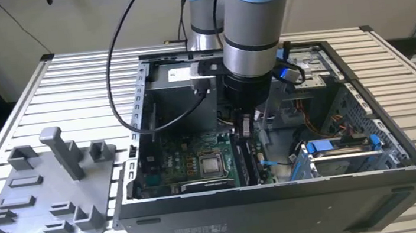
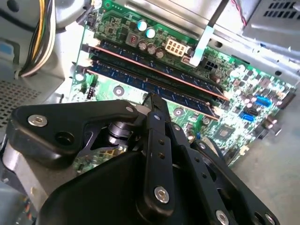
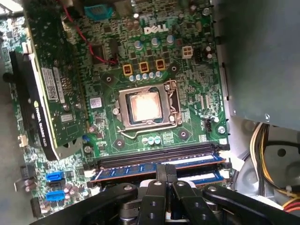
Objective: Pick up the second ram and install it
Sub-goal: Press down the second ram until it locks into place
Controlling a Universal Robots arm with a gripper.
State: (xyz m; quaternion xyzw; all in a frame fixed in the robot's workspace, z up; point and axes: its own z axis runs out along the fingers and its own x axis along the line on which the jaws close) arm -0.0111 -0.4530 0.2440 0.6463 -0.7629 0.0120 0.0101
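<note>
My gripper (image 1: 246, 138) reaches down inside the open computer case (image 1: 284, 214), over the memory slots beside the processor socket. In both wrist views its black fingers are shut, tip against tip, with nothing between them. Two long dark blue-green sticks stand side by side in the slots. The fingertips (image 2: 153, 99) sit at the top edge of the nearer one, the second ram (image 2: 122, 79), about midway along it. The same stick runs crosswise just past the gripper (image 3: 165, 168) as a blue strip, the second ram (image 3: 126, 170). Actual contact is hidden by the fingers.
A grey fixture tray (image 1: 42, 190) with upright posts lies outside the case on the exterior view's left. The processor socket (image 3: 146, 107) and an expansion card (image 3: 47, 84) lie beyond the slots. Yellow cables (image 2: 37, 42) and a blue-handled drive cage (image 1: 339, 148) crowd the case's other side.
</note>
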